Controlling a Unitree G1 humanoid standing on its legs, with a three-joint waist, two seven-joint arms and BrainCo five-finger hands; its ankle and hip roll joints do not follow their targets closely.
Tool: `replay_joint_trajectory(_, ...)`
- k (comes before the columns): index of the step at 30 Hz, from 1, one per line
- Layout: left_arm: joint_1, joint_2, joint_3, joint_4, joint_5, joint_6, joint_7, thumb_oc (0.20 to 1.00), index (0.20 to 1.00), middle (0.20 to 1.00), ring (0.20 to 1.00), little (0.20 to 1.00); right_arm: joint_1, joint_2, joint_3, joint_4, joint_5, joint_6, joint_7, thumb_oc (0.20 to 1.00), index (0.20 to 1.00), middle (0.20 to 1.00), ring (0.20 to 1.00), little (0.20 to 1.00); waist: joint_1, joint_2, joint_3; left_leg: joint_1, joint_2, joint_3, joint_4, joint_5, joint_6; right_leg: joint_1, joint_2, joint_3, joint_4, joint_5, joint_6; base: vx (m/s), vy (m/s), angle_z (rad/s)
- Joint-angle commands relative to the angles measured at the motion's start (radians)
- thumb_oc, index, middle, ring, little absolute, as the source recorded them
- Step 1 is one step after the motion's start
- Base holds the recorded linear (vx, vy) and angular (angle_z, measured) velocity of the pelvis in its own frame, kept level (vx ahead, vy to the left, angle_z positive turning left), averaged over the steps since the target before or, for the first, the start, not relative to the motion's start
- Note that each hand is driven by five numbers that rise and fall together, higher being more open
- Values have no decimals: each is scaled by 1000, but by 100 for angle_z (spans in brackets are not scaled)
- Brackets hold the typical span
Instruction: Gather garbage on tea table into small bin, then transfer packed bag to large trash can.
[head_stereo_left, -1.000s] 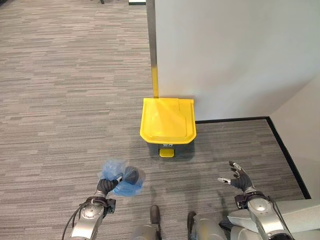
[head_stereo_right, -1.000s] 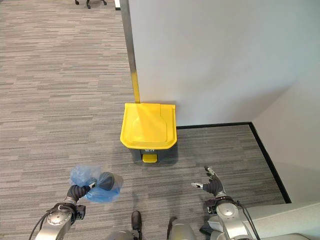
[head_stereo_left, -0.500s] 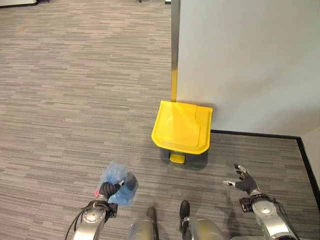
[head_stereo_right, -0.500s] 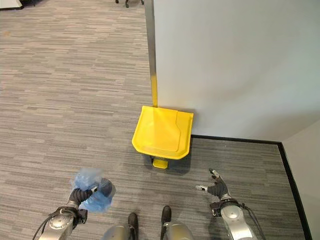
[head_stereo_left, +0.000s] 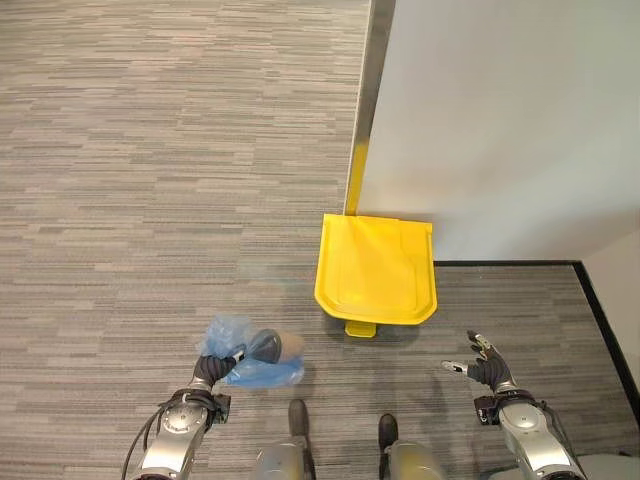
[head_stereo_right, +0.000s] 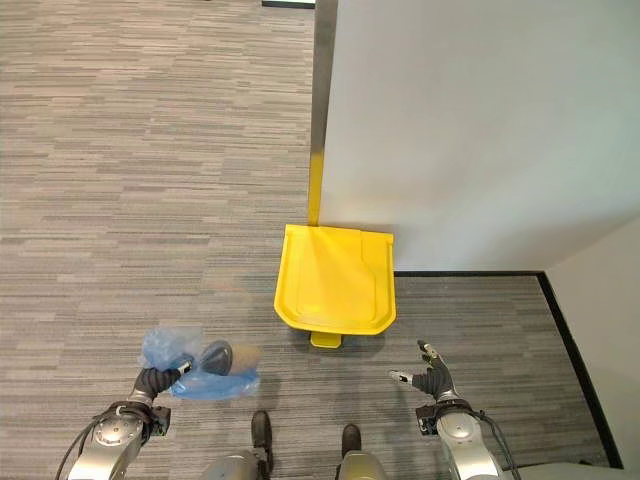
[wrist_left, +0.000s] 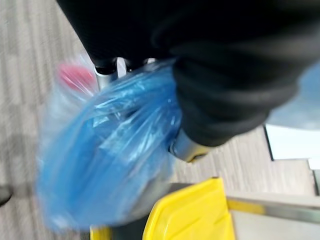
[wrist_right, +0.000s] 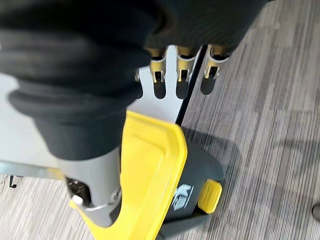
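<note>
grey striped carpet floor (head_stereo_left: 120, 180) all round, with a pale wall (head_stereo_left: 500, 110) ending in a metal corner strip (head_stereo_left: 368, 100) that turns yellow near its foot. against that corner, a trash can (head_stereo_left: 376, 268) with a dark body and a closed yellow lid, a yellow foot pedal (head_stereo_left: 360, 329) poking out at the front; white logo on the dark front in the right wrist view, too small to read. lower left, a bag (head_stereo_left: 250, 362): thin, crinkled, see-through blue plastic, bunched at the neck and bulging with something grey and rounded, a red scrap showing through it in the left wrist view (wrist_left: 75, 75). held off the floor, well short of the trash can and to its left. left hand (head_stereo_left: 208, 372) curled tight round the gathered neck of the bag. right hand (head_stereo_left: 482, 366) lower right, fingers straight and spread, holding nothing.
</note>
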Motion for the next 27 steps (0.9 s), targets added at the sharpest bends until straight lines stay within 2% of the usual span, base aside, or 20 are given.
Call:
replay_joint_trajectory(1, 29, 36, 42, -66, -11, -43, 22, 200, 200, 200, 200, 200, -5, -24, -11, -36, 4, -16, -7, 1000, 1000, 1000, 1000, 1000, 1, -12, -8, -12, 8, -93, 114, -157, -40, -2, 71, -30, -91, -18, 10, 124, 79, -33)
replay_joint_trajectory(4, 26, 33, 42, -55, -22, -47, 24, 200, 200, 200, 200, 200, -8, -30, -10, -32, 12, -19, -6, 1000, 1000, 1000, 1000, 1000, -5, -10, -6, 8, -5, -101, 116, -170, -38, -4, 86, -66, -126, -22, 5, 142, 13, -15)
replay_joint_trajectory(6, 28, 24, 39, -60, -23, -46, 23, 200, 200, 200, 200, 200, 1, -32, -16, -38, 17, -22, -8, 1000, 1000, 1000, 1000, 1000, -12, -13, -8, 17, -18, -117, 121, -177, -37, 13, 112, -25, -143, -31, -6, 138, -47, 30)
replay_joint_trajectory(11, 49, 2, 45, -52, -28, -42, 12, 200, 200, 200, 200, 200, 23, -44, -46, -19, 27, -18, -21, 1000, 1000, 1000, 1000, 1000, -8, -11, -39, 34, -21, -112, 108, -182, -45, 78, 103, -54, -234, -19, -14, 117, -46, 29)
replay_joint_trajectory(18, 56, 0, 62, -46, -35, -38, 16, 200, 200, 200, 200, 200, 28, -42, -69, -5, 42, -17, -24, 1000, 1000, 1000, 1000, 1000, -6, -9, -55, 57, -27, -116, 72, -178, -46, 124, 92, -57, -278, -12, -4, 61, 31, 1)
replay_joint_trajectory(24, 51, 16, 69, -51, -38, -42, 27, 200, 200, 200, 200, 200, 8, -30, -62, 0, 42, -11, -27, 1000, 1000, 1000, 1000, 1000, 4, -18, -37, 21, -43, -117, 96, -187, -29, 87, 72, -39, -243, 7, 23, -23, 116, -8)
replay_joint_trajectory(27, 42, 29, 80, -50, -34, -38, 30, 200, 200, 200, 200, 200, -7, -17, -48, -13, 41, -12, -22, 1000, 1000, 1000, 1000, 1000, 12, -16, -6, 24, -60, -120, 117, -216, -3, 12, 55, -29, -83, 9, 42, 1, 177, -17)
